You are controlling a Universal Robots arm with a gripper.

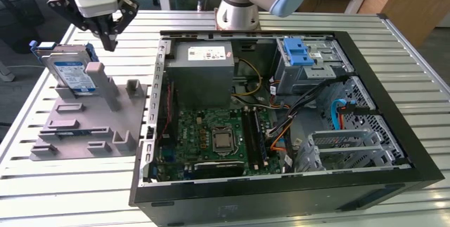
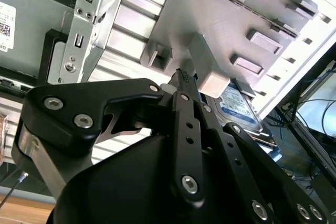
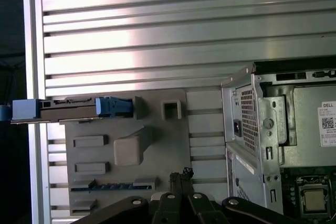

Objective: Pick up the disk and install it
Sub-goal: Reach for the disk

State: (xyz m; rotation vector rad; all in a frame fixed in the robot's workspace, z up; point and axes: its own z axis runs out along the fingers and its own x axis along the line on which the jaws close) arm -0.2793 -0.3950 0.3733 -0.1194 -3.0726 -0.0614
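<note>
The claw point(image 1: 109, 43) hangs above the grey fixture point(image 1: 84, 127), its fingers drawn together to a point with nothing held between them. In the exterior view it sits near the three o'clock side of the disk point(image 1: 70, 74), apparently clear of it, though contact cannot be ruled out from this angle.

The disk stands on edge in a slot of the fixture, at nine o'clock from the open computer case point(image 1: 281, 200). Its white-and-blue label faces the camera; the print is too small to read. The first wrist view shows the disk point(image 3: 68, 109) edge-on in its blue carrier, apart from the claw point(image 3: 181, 174).

A white sticker marks the power supply point(image 1: 204, 71) at eleven o'clock inside the case. A blue latch point(image 1: 299, 53) tops the drive cage at two o'clock.

The bench point(image 1: 70, 195) is slatted aluminium. Wooden panelling point(image 1: 408, 0) stands behind it at one o'clock.
</note>
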